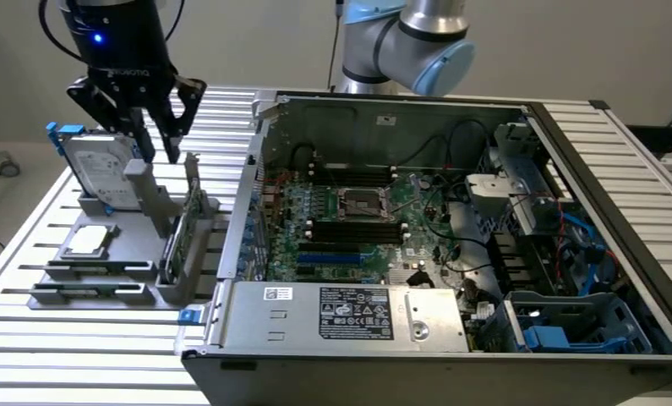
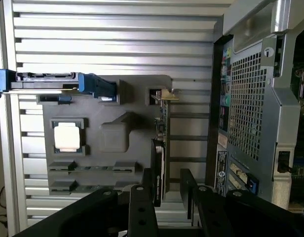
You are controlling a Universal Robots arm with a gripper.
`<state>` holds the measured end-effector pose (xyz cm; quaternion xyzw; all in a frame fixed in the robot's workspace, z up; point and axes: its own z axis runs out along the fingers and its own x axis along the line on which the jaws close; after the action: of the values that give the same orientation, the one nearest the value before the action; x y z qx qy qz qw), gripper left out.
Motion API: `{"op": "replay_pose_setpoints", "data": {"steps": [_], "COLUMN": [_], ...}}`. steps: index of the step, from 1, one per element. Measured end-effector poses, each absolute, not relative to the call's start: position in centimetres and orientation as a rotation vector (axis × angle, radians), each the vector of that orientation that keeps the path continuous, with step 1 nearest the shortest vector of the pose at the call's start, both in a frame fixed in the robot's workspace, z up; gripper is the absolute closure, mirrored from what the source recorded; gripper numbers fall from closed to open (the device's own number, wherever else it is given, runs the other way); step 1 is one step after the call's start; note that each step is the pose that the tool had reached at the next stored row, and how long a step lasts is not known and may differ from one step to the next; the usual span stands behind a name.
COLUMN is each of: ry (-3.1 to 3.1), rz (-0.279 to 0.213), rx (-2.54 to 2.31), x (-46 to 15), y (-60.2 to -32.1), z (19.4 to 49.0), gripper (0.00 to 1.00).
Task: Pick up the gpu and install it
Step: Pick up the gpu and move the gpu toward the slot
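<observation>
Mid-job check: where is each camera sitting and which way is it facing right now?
Exterior view: off the arm, raised, looking down into the open computer case; arm and gripper show above the gpu.
Wrist view: on the wrist, looking down past the open gripper at the gpu in its grey holder.
Both share the gpu, hard drive, processor chip and computer case.

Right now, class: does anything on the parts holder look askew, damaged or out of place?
Nothing stands out. The gpu and hard drive stand upright in the gray holder, the processor chip lies flat in its recess, and the gripper flanks the gpu with open fingers.
</observation>
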<state>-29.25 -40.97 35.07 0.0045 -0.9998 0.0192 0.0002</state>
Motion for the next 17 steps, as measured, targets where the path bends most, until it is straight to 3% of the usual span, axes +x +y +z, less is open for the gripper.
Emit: {"op": "replay_pose_setpoints", "data": {"steps": [17], "ry": [-3.141], "rz": [0.06], "rx": [0.028], "x": [-29.2], "y": [-42.2], "z": [32.0], "gripper": [0.64]}}
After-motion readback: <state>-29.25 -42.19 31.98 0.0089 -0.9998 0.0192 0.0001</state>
